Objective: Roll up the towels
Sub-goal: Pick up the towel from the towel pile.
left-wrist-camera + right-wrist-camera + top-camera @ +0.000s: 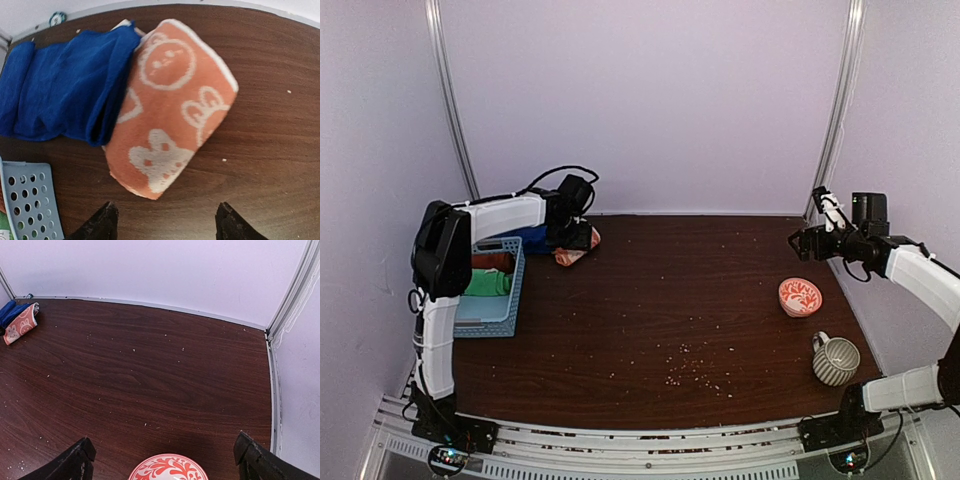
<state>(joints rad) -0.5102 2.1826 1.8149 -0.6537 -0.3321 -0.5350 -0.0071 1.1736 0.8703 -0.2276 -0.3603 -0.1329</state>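
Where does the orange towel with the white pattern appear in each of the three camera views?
Top external: the orange towel lies far back on the left, just right of the basket.
Left wrist: it is in the middle of the picture and fills much of it.
Right wrist: it is small, at the upper left edge.
Shared landmark: the blue towel, which touches its side in all three views.

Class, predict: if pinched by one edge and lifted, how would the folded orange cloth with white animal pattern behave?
Probably floppy: the orange patterned cloth has rounded folds, so it should sag and unfold. Its fuzzy surface looks unlikely to slip. The royal blue cloth overlapping it might drag along.
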